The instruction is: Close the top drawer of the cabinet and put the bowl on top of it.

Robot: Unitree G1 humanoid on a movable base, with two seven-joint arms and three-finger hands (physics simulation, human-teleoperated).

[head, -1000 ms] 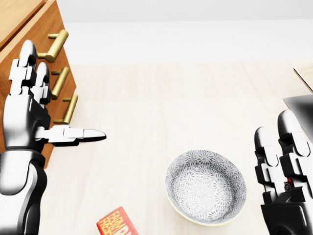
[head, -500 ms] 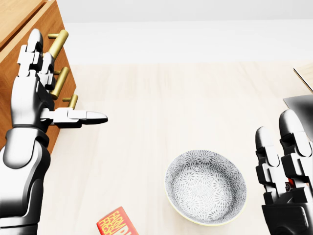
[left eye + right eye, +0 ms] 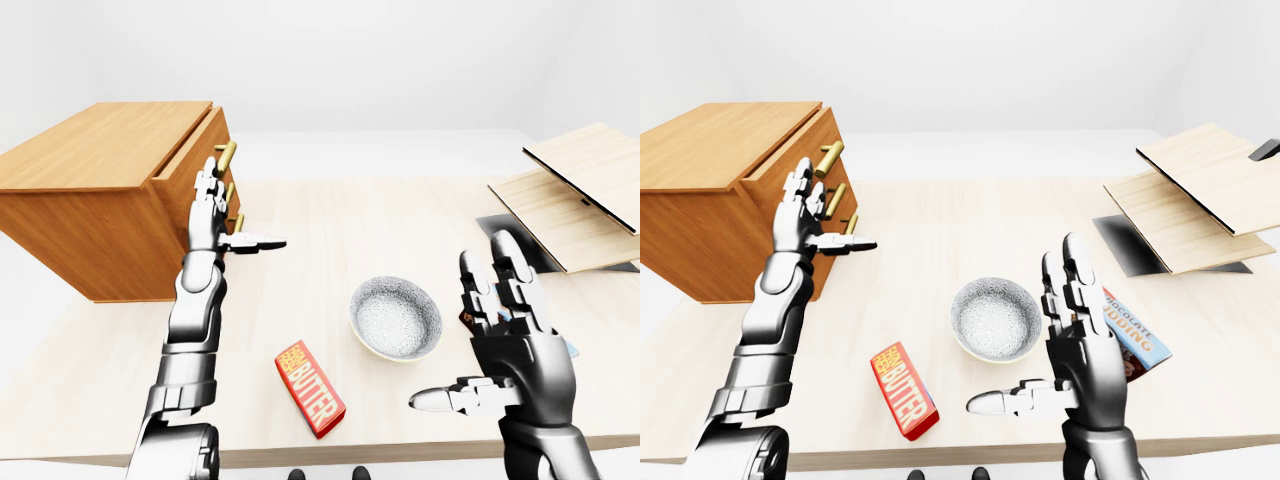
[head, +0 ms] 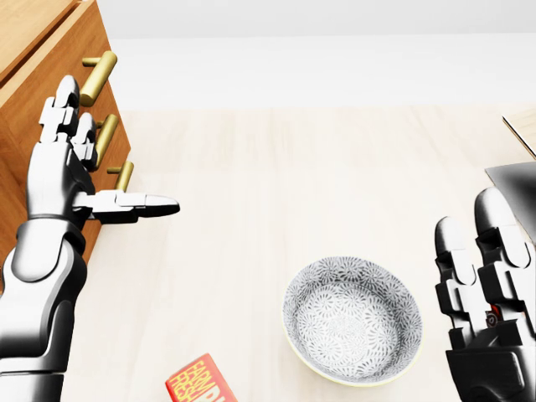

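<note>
Your left hand (image 4: 63, 172), fingers together and thumb out, is up at the cabinet (image 3: 95, 195) drawer fronts, upper left of head view. Bowl (image 4: 352, 320) sits on the table (image 4: 276, 184), lower centre. Your right hand (image 4: 486, 285) is open beside it.

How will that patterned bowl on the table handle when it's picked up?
The bowl looks rigid, probably ceramic: it should hold shape but might chip if dropped. Its smooth curved wall could slip; a grip over the rim seems safer. Sitting upright and wide on the table, it would likely slide rather than tip.
</note>
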